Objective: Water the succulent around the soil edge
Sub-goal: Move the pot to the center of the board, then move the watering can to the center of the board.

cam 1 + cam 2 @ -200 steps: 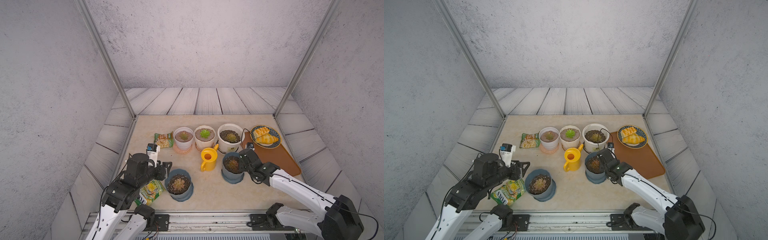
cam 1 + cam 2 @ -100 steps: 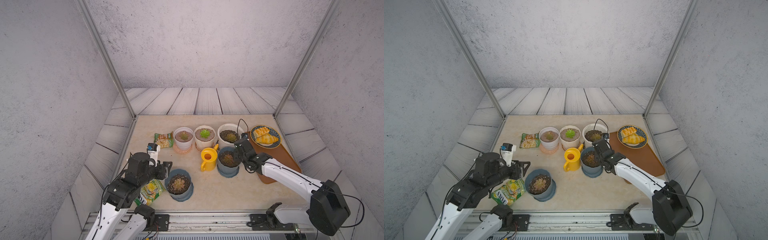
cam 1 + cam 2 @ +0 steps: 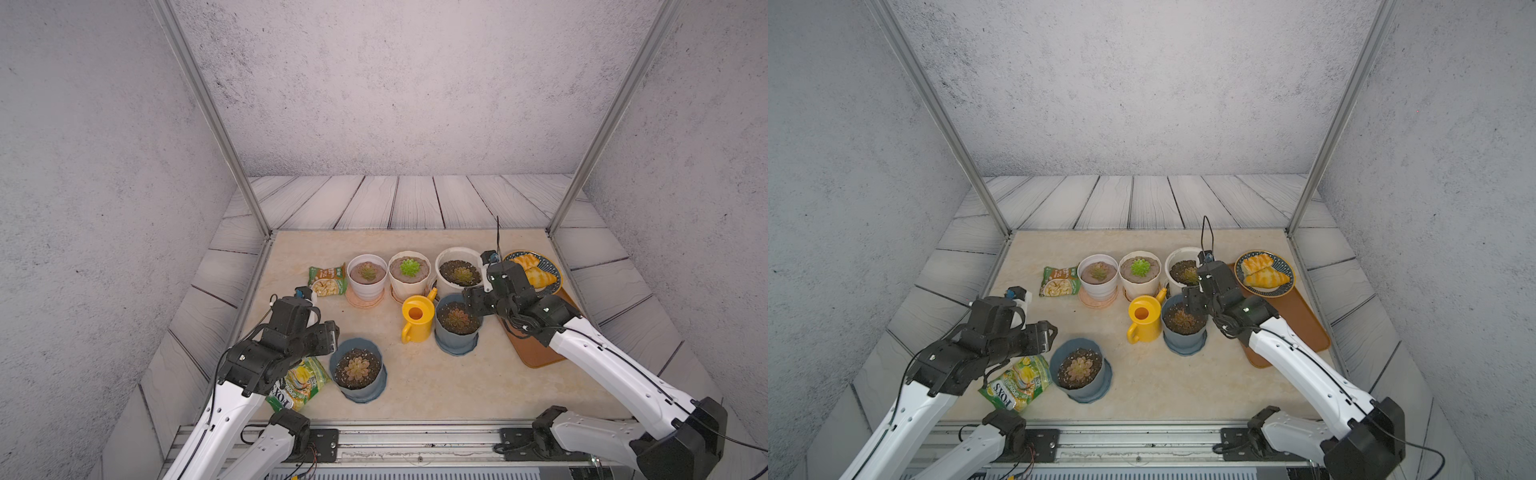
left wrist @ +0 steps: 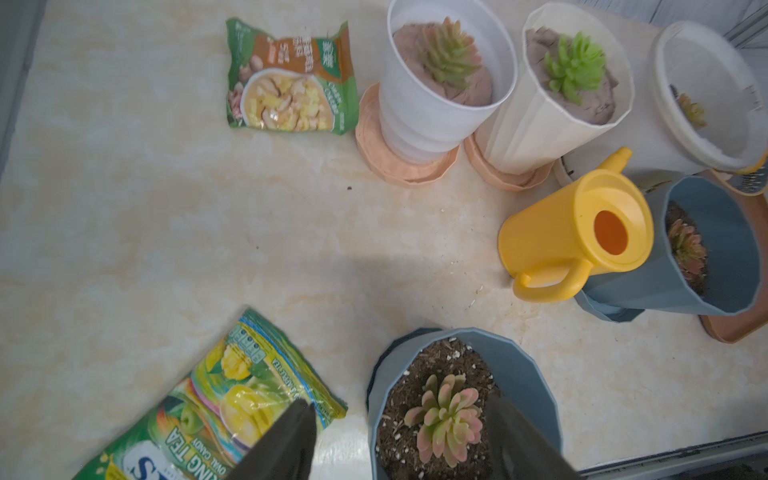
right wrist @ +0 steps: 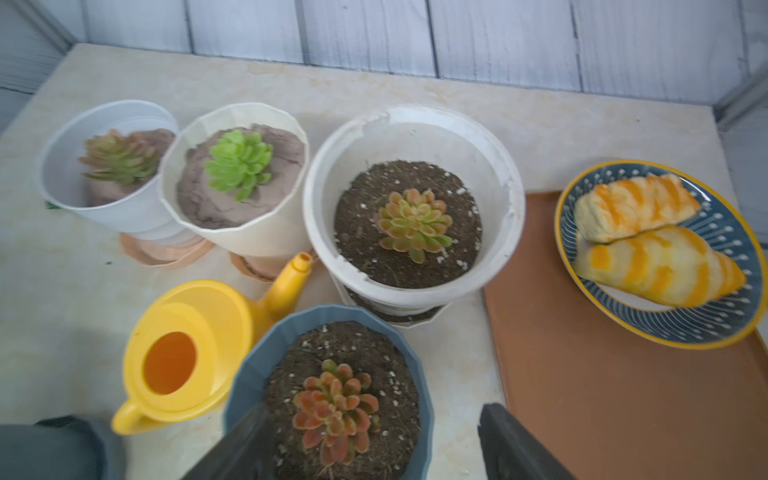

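Note:
A yellow watering can point(image 3: 417, 318) point(image 5: 187, 353) stands upright mid-table with nothing holding it. Touching its right side is a blue pot point(image 3: 457, 332) with a reddish succulent point(image 5: 334, 409) in dark soil. My right gripper point(image 3: 471, 305) point(image 5: 374, 419) hovers open over this pot's right rim, one finger above the soil and one outside the wall. A second blue pot point(image 3: 358, 376) with a pink-green succulent point(image 4: 446, 419) stands near the front. My left gripper point(image 3: 330, 336) point(image 4: 401, 409) is open above its left rim, holding nothing.
Three white pots point(image 3: 409, 272) with succulents line the back. A plate of pastries point(image 3: 534, 272) sits on a brown tray point(image 3: 536, 353) at the right. One snack packet point(image 3: 328, 280) lies back left, a candy bag point(image 3: 297, 384) under the left arm.
My right gripper, shut on the blue pot's rim a second ago, shifted the pot slightly left and back against the watering can, then opened and let go. The left arm sank slightly and turned its gripper.

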